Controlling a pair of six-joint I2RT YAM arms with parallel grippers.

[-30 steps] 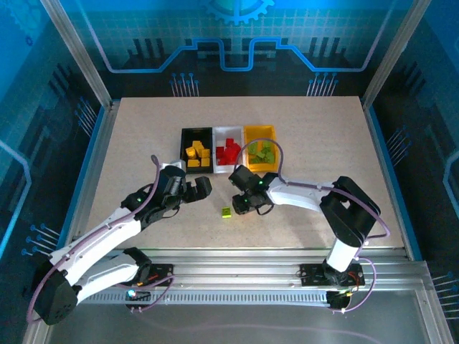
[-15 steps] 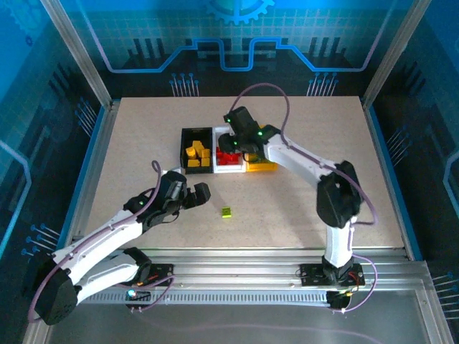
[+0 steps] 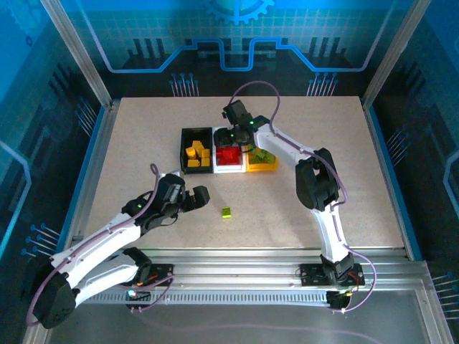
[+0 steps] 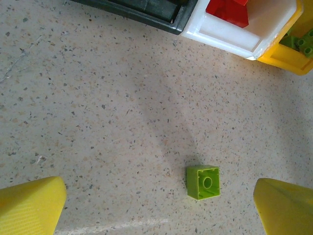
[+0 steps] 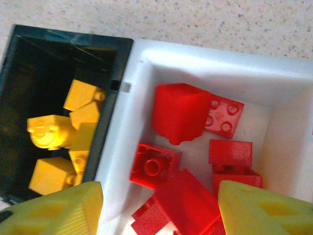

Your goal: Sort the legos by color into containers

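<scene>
The left gripper [image 4: 159, 205] hung wide and empty over the table [image 4: 98, 122]. From above, the green lego [image 4: 202, 182] lay at its four o'clock, off-centre between the jaws, so a closing pinch might have shoved it aside. At the lego's twelve o'clock sat the black bin [image 5: 58, 34], white bin [image 5: 205, 56] and yellow bin [image 4: 286, 61]. The right gripper [image 5: 164, 205] gaped empty above the white bin's reds [image 5: 181, 110]; arms could have clashed there.

Glossy plastic legos [image 5: 181, 117], speckled matt table [image 4: 98, 122] — stone-like
</scene>
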